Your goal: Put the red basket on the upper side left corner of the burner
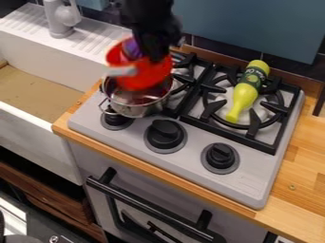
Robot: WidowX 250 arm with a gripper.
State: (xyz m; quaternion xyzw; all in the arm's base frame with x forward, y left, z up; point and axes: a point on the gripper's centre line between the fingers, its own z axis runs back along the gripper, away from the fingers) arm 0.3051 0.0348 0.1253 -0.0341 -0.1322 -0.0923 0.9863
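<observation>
A blue panel and dark tiles are at the back, behind a wooden bench with a grey stove set in it. The red basket is up in the air near the back left of the stove, over a silver pot. There is something purple in it. The black fingers are right by the basket's top. It is blurry there, but they look to be pinching its edge. Most of the basket lies below the fingers and a bit to the left in the view, so that part has to fit when it goes down.

The left burner has black bars, and its back corner is close to the basket. The pot sits low in the way, so the basket could bump it or drop in. I think the job now is to get the basket clear of the pot, then set it down gently on that corner.

A yellow-green bottle lies on the right burner's black rack. Black knobs are along the front. A white sink with a tap is off to the left.
</observation>
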